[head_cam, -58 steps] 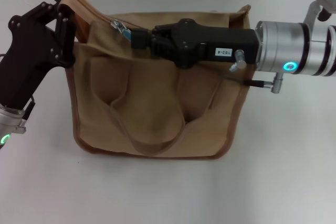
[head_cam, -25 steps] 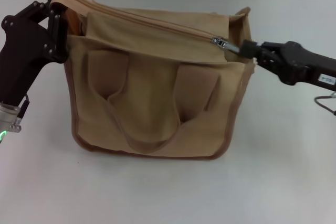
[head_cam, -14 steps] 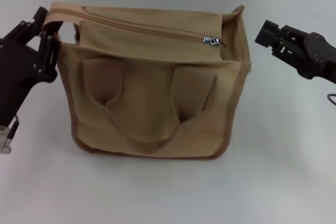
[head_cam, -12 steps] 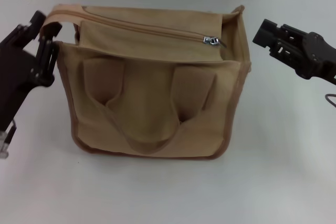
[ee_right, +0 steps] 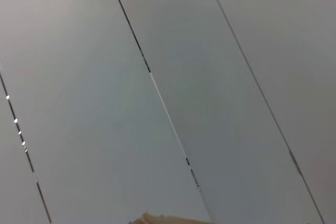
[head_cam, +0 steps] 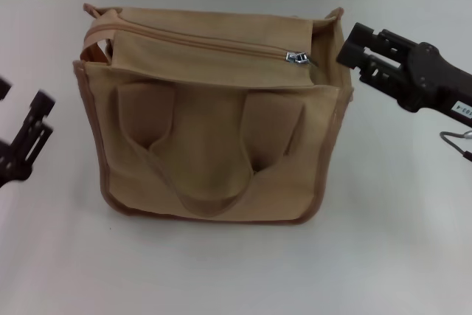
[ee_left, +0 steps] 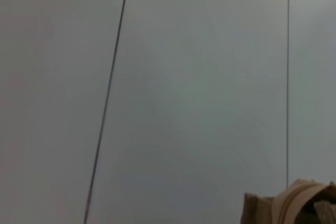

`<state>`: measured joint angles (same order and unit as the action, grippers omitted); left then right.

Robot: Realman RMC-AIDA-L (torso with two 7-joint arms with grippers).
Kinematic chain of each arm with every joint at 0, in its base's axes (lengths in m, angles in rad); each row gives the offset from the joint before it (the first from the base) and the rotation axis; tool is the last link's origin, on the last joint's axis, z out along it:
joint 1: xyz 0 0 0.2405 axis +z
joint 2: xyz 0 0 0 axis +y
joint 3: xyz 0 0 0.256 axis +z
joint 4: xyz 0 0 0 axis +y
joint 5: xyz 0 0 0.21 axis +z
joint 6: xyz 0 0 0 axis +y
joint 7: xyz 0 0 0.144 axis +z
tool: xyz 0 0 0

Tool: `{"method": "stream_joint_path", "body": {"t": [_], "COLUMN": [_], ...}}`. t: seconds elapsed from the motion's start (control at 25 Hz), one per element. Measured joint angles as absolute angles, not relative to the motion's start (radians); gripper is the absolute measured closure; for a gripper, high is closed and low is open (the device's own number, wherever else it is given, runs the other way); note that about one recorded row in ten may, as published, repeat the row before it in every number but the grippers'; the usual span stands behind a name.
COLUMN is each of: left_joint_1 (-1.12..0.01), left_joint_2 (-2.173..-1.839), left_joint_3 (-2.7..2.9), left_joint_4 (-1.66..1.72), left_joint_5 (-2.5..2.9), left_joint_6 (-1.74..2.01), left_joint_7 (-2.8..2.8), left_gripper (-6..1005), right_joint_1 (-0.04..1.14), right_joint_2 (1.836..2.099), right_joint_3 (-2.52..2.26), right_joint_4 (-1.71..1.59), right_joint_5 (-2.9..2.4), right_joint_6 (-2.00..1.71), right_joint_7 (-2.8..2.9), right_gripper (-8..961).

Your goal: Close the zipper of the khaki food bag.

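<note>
Zipper [head_cam: 221, 43] slider [head_cam: 296, 57] sits right on the khaki food bag [head_cam: 214, 116]; right end effector [head_cam: 352, 51] and left end effector [head_cam: 18, 138] gape empty; label seemingly unreadable.

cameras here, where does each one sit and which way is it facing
Head view: from the robot's head, looking down at the boxy tan canvas bag on the white table; left gripper and right gripper, both open, flank it.
Left wrist view: on the left arm, facing the pale panelled wall; no fingers show.
Right wrist view: on the right arm, facing the same kind of wall; no fingers show.
Shared: the left wrist and head views both catch the bag.
</note>
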<state>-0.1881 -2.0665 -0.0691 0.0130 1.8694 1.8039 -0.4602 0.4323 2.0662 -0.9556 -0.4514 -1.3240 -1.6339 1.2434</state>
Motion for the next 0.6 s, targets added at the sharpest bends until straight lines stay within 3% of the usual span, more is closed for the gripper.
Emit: {"method": "stream_joint_path", "body": {"t": [0.2,0.4,0.6], "left_joint_1": [-0.139,-0.130,-0.166], "left_joint_2": [-2.064,-2.031,-2.004], "left_joint_3": [-0.051,-0.036,0.112], "left_joint_4": [0.120,0.216,0.259], "left_joint_5": [1.892,1.966,2.030], "left_joint_6": [1.818,1.936,1.991], "left_joint_7": [-0.593,-0.769,-0.777], "left_gripper": [287,227,215], "right_joint_1": [0.429,0.423,0.420], "right_joint_2": [2.081,2.085,2.086], "right_joint_3": [-0.979,-0.968,-0.972], "right_joint_4": [-0.452,-0.408,-0.330], "right_joint_5": [-1.330,-1.328,-1.320], "right_joint_6": [-1.655,-1.740,-1.836], "right_joint_7": [1.127,1.013,0.853], "right_gripper": [376,302,124]}}
